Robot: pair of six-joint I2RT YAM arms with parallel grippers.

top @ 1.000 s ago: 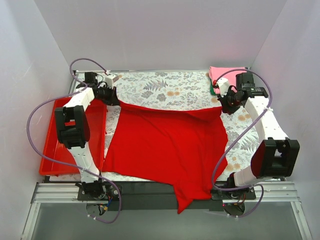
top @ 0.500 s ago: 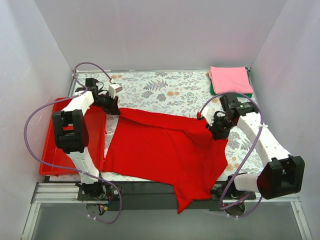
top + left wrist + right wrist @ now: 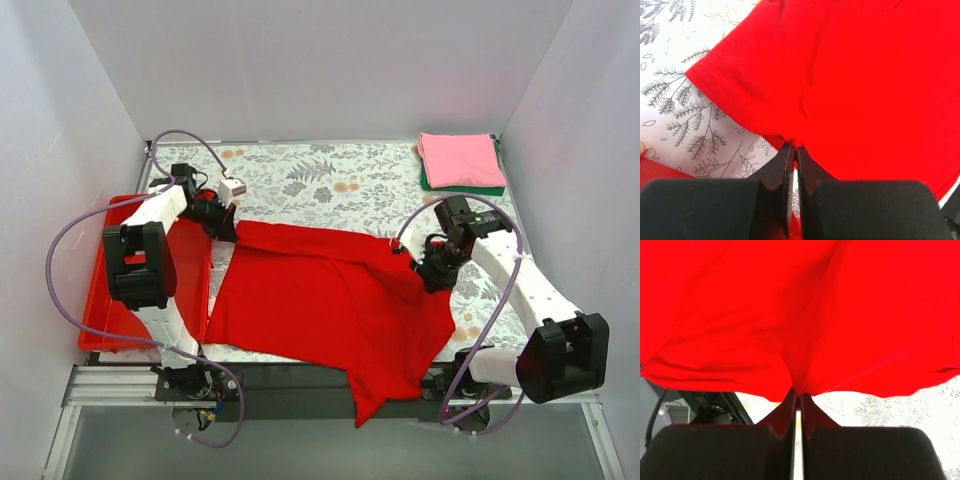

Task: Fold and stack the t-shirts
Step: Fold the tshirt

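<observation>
Tightly pinched, left hand (image 3: pixel 794 148) and right hand (image 3: pixel 795 393) each grip the red t-shirt (image 3: pixel 320 300)

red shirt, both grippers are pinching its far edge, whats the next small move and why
Probably draw both pinched spots toward the near hem and lay them down. The left gripper and right gripper are each shut on the far edge of the red t-shirt, while the rest lies spread on the table, not yet folded in half.
</observation>
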